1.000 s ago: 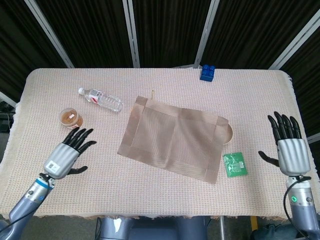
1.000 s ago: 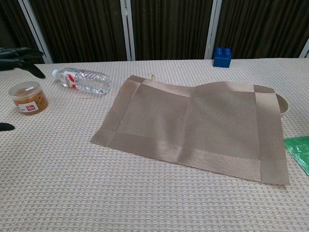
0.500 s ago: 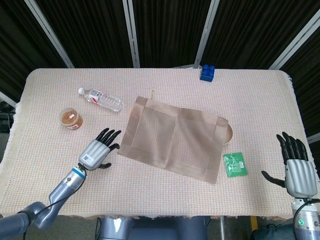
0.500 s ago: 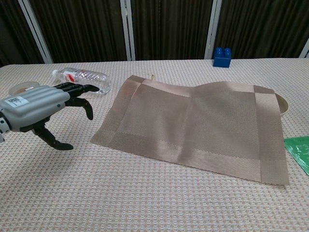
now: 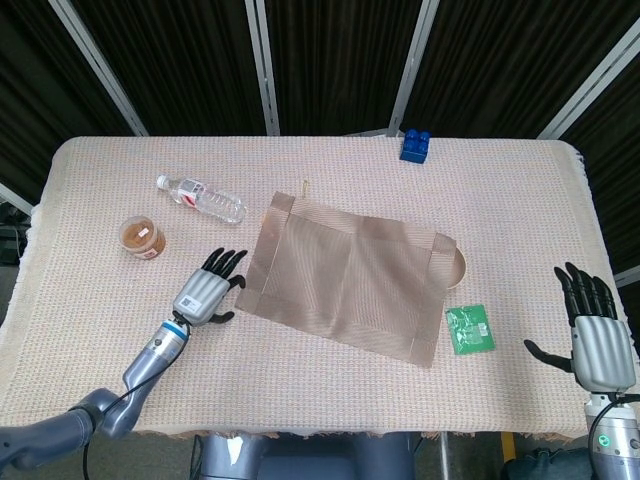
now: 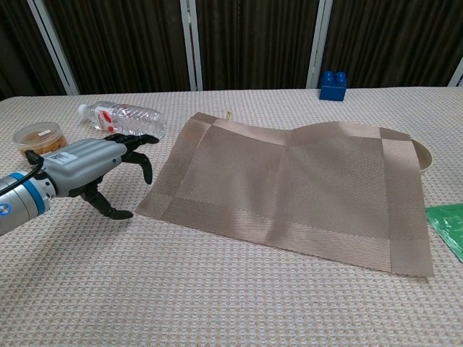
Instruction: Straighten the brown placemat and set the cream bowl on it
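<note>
The brown placemat (image 5: 348, 273) (image 6: 296, 189) lies askew in the middle of the table, its right end draped over the cream bowl (image 5: 459, 268) (image 6: 423, 155), of which only a rim sliver shows. My left hand (image 5: 208, 290) (image 6: 98, 163) hovers open just off the placemat's left edge, fingers spread toward it, holding nothing. My right hand (image 5: 592, 332) is open at the table's right edge, well clear of the bowl; the chest view does not show it.
A clear water bottle (image 5: 200, 199) (image 6: 124, 119) lies at the back left, with a small brown-filled jar (image 5: 142, 238) (image 6: 40, 137) in front of it. A blue block (image 5: 414, 146) (image 6: 332, 86) stands at the far edge. A green packet (image 5: 468, 329) (image 6: 448, 224) lies near the placemat's right corner.
My left hand has moved right and forward to the placemat's left edge. My right hand dropped back toward the table's near right edge, then held still.
</note>
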Motion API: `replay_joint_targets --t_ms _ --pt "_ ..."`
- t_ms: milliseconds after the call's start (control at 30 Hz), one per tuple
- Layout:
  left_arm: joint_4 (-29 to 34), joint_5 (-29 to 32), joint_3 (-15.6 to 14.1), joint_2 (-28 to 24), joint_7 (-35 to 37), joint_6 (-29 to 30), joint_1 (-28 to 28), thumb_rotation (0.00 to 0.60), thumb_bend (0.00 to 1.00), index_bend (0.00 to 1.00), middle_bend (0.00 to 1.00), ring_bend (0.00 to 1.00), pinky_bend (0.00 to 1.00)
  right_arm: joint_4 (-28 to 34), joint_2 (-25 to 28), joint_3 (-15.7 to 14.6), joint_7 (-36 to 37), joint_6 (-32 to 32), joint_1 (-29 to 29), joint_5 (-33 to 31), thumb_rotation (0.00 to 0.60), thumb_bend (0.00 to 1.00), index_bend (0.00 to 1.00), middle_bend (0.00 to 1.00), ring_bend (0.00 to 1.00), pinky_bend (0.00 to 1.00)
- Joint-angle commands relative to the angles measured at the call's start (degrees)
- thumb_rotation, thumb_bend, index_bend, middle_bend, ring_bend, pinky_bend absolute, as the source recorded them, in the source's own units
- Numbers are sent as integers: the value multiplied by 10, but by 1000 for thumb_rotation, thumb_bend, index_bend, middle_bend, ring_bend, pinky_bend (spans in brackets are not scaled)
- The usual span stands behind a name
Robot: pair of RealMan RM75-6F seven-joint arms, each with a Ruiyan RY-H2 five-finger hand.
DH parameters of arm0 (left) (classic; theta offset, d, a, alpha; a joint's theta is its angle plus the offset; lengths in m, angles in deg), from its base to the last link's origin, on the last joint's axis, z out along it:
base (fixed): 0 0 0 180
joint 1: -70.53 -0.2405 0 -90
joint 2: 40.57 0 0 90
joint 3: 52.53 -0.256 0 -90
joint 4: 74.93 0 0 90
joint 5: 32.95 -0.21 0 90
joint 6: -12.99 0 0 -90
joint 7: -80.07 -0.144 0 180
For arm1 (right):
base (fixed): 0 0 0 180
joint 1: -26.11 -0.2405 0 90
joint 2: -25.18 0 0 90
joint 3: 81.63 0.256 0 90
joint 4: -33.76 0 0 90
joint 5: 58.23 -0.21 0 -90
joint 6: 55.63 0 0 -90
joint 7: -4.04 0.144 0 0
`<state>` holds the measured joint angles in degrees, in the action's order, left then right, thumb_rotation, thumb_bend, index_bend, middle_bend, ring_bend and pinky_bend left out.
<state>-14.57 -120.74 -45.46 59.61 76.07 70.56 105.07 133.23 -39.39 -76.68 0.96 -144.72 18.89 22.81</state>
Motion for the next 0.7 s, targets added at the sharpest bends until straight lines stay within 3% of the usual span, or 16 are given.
replay_joint_targets --t_ms 33,433,700 --pt "-18 7 2 12 5 -7 8 600 210 399 0 0 0 0 0 1 0 1 1 -1 600 0 0 0 0 0" --pt "-60 16 -6 41 19 -12 23 600 227 413 0 0 0 -5 -3 15 11 1 5 -5 600 0 0 0 0 0" --pt "-69 21 -13 49 23 -11 26 600 287 487 0 0 0 -6 0 20 18 0 9 -3 600 0 0 0 0 0"
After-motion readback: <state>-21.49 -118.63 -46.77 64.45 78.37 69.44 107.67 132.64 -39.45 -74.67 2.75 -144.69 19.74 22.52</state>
